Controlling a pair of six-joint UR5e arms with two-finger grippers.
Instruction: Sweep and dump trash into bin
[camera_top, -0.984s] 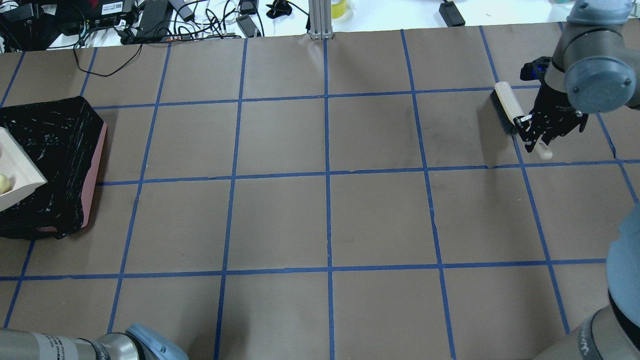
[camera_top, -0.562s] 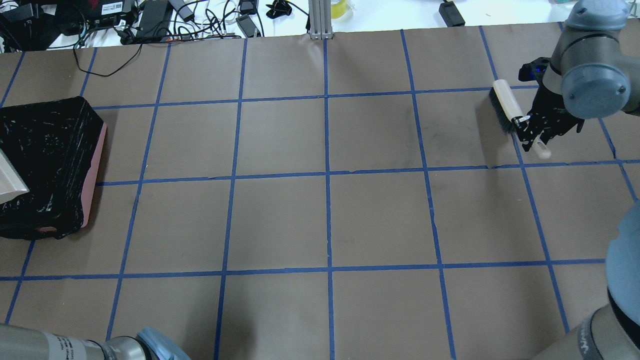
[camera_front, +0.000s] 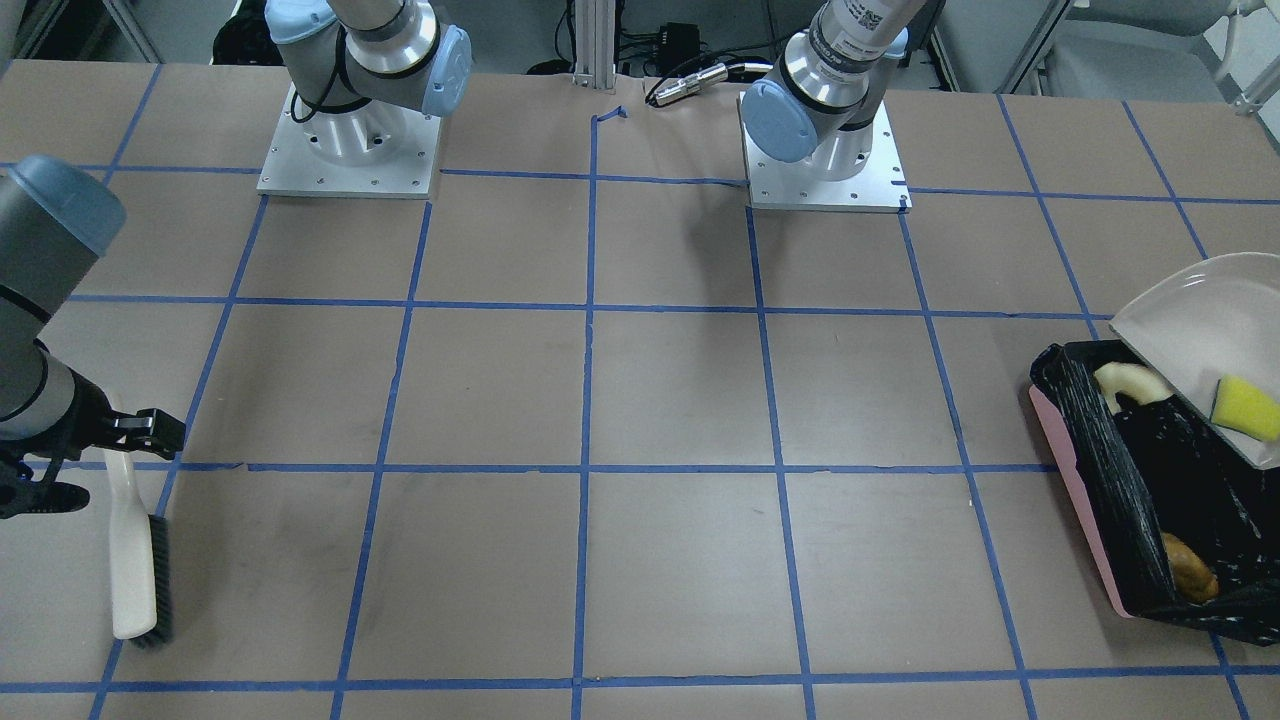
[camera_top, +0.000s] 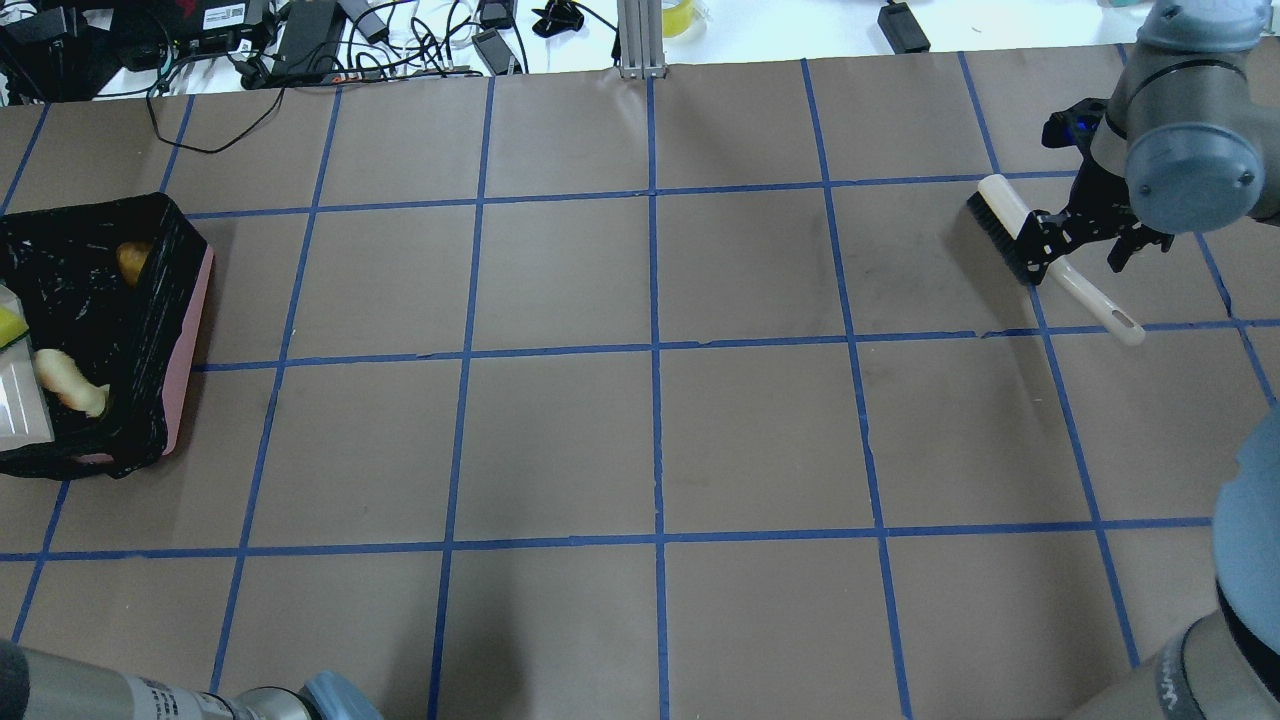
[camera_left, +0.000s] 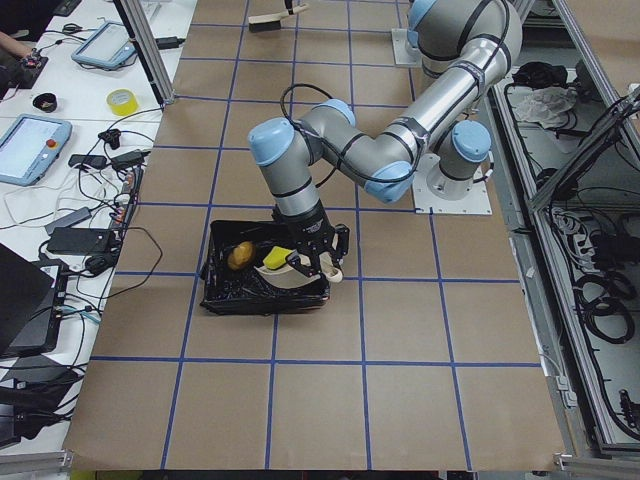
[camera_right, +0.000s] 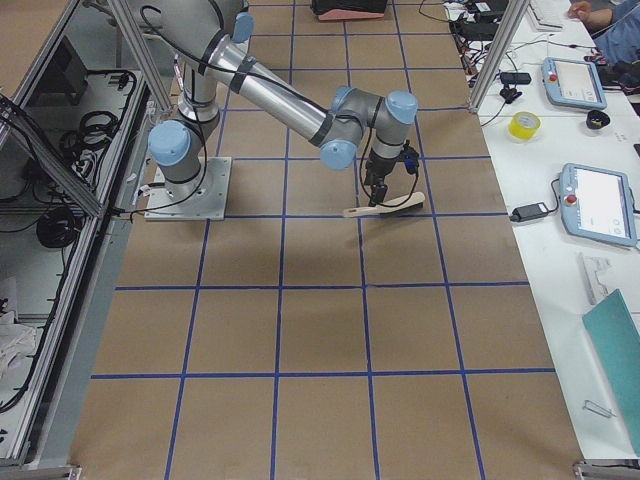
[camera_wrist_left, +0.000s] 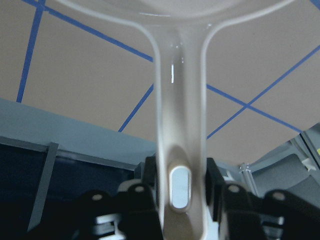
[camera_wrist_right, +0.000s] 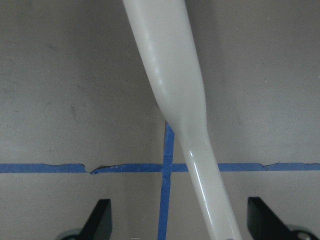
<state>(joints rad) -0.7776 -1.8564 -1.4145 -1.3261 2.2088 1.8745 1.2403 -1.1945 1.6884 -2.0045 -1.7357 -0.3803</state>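
Observation:
The pink bin (camera_front: 1075, 500) with its black bag stands at the table's left end (camera_top: 190, 350). My left gripper (camera_wrist_left: 180, 185) is shut on the beige dustpan's handle and holds the dustpan (camera_front: 1200, 310) tilted over the bin. The yellow wedge (camera_front: 1245, 408) is at the pan's lip. The cream crescent (camera_front: 1125, 380) is at the bin's edge. The orange lump (camera_front: 1188, 570) lies inside the bag. My right gripper (camera_top: 1085, 250) is open, its fingers (camera_wrist_right: 102, 220) wide on either side of the brush handle (camera_wrist_right: 175, 90). The brush (camera_top: 1010, 225) lies on the table.
Cables, power bricks and a tape roll (camera_top: 680, 15) lie beyond the table's far edge. A metal post (camera_top: 640, 40) stands at the far edge, centre. The two arm bases (camera_front: 350, 150) sit on the robot's side. Tablets rest on a side table (camera_right: 595, 205).
The dustpan has tipped further over the bin and the trash pieces now show in the bag. My right gripper has opened and the brush has dropped flat, its handle swung outward.

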